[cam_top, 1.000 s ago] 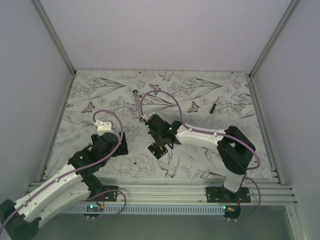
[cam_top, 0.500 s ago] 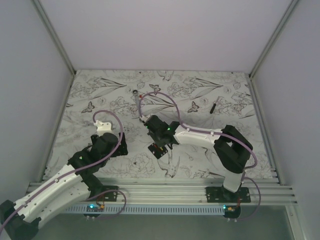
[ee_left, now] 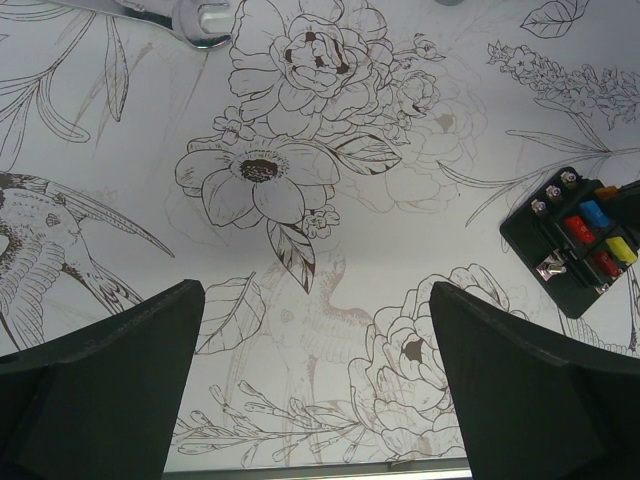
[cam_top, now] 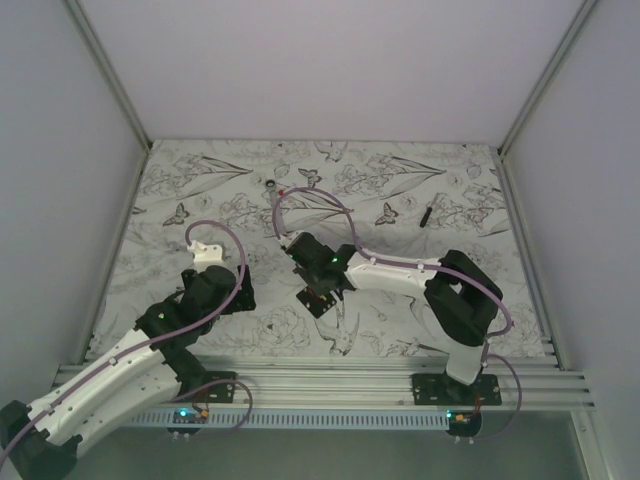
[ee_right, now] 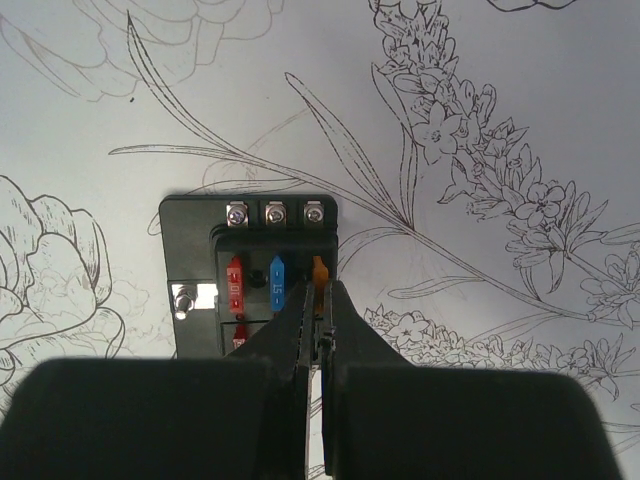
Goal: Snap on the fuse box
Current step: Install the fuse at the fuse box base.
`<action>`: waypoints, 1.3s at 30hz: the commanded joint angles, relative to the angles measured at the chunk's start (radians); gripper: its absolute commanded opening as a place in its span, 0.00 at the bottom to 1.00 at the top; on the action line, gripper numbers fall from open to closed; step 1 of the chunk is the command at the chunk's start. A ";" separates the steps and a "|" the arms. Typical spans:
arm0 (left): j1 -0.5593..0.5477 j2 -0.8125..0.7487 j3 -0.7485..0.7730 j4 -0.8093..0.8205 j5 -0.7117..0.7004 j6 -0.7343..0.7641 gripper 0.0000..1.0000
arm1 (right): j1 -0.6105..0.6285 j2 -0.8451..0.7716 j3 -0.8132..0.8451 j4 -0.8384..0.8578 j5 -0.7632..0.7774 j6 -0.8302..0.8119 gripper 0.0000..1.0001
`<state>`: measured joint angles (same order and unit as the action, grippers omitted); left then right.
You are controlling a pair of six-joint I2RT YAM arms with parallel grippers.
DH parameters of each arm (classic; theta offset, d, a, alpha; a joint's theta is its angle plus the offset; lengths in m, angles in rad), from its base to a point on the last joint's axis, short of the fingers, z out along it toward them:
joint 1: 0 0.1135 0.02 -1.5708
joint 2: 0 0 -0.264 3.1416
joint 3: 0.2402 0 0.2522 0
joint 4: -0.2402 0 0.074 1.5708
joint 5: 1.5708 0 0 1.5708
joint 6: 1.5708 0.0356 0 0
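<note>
right gripper (ee_right: 318,302) pinched over fuse box (ee_right: 197,250)

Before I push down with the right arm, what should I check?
1. Right fingers closed: ok, shut, tips at the orange fuse.
2. Tips over the fuse box: ok.
3. Fuse box flat on the cloth: ok.
4. Left fingers out of the way: ok, open, apart from the box.
5. Orange fuse fully seated: cannot tell.
</note>
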<state>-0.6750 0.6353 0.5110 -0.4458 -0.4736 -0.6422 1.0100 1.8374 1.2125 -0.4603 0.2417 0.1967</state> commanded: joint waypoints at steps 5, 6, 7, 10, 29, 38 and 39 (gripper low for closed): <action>-0.001 -0.005 -0.006 -0.019 -0.028 0.001 0.99 | 0.013 0.050 -0.027 -0.040 0.005 -0.011 0.00; 0.000 -0.005 -0.006 -0.019 -0.026 0.000 1.00 | 0.013 0.055 -0.034 -0.044 0.002 -0.011 0.00; -0.001 -0.006 -0.006 -0.019 -0.026 0.000 0.99 | 0.013 0.061 -0.036 -0.049 -0.002 -0.011 0.00; 0.000 -0.007 -0.006 -0.021 -0.023 0.000 0.99 | 0.012 0.086 -0.049 -0.058 -0.018 -0.012 0.00; 0.000 -0.031 -0.011 -0.023 -0.018 -0.007 1.00 | 0.002 0.118 -0.081 -0.097 -0.054 0.013 0.00; -0.001 -0.039 -0.012 -0.025 -0.018 -0.010 1.00 | 0.002 -0.005 -0.007 -0.067 -0.067 0.009 0.18; 0.000 -0.040 -0.012 -0.025 -0.017 -0.011 1.00 | 0.003 -0.014 0.000 -0.067 -0.068 0.009 0.19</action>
<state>-0.6750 0.6037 0.5106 -0.4473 -0.4732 -0.6464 1.0107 1.8381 1.2068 -0.4572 0.2283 0.1951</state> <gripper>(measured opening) 0.994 0.168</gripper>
